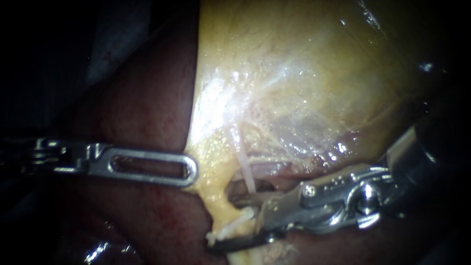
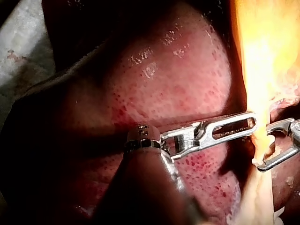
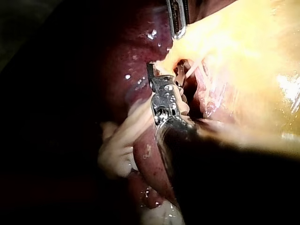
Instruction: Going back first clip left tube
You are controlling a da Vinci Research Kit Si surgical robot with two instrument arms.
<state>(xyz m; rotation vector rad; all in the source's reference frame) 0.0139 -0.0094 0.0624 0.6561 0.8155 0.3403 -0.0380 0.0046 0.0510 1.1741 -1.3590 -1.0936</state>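
My left instrument [image 1: 191,170] comes in from the left, its slotted jaws lying together on the edge of the gallbladder's [image 1: 304,73] yellow tissue. In the left wrist view the left instrument [image 2: 253,123] meets that same edge. A thin pale tube [image 1: 248,176] runs down through the opened tissue below the gallbladder. My right instrument [image 1: 223,223] reaches in from the right just below the tube, jaws open, with a yellow fatty strand [image 1: 226,208] hanging between them. I make out a white clip across this strand, the left tube. The right wrist view shows the right instrument [image 3: 164,70] at the dissected window.
Dark red liver [image 1: 147,98] lies to the left of and beneath the gallbladder, under my left instrument's shaft. Glistening membrane [image 1: 294,132] covers the tissue above the tube. A pale fatty lobe [image 3: 117,145] sits beside my right instrument's shaft.
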